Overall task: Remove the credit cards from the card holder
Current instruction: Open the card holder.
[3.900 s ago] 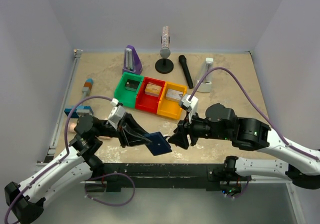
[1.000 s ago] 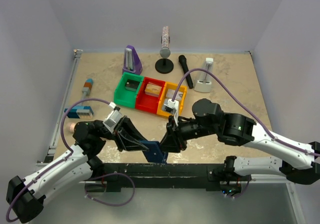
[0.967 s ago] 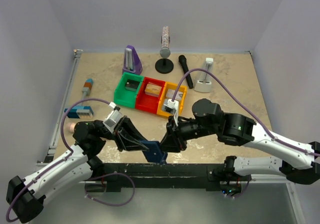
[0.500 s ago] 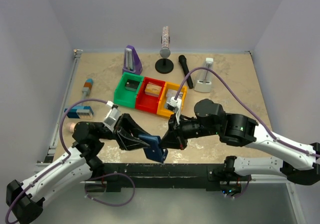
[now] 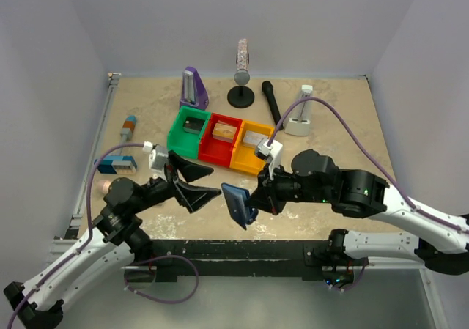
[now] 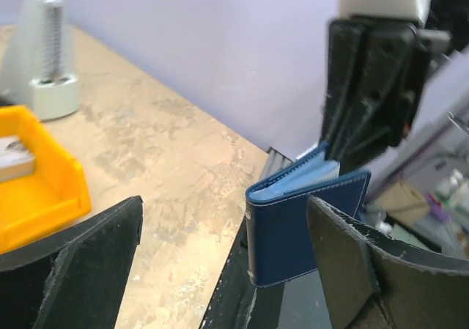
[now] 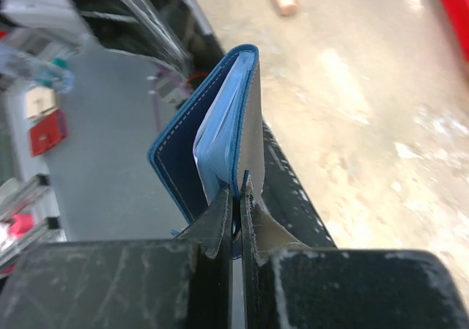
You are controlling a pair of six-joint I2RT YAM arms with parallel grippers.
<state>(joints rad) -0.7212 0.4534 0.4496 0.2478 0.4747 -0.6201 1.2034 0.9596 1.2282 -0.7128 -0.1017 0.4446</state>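
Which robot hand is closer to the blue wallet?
Right. The right gripper is pinched shut on one edge of the wallet, holding it up. The left gripper is wide open just to the wallet's left in the top view, not gripping it.

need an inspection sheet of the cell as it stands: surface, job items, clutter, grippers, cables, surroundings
Surface: tan table, mottled, no spill seen.
Job's things: card holder folded nearly closed, held at the near edge, pale lining showing; credit cards: none seen outside it.
Clutter: green bin, red bin and yellow bin in a row; purple metronome, black microphone and white stand behind; blue-and-white block at left.
Grippers: right gripper shut on the holder's edge; left gripper open beside it, contact unclear.
Cables: purple cables loop off both wrists.
Surroundings: plain lilac walls.
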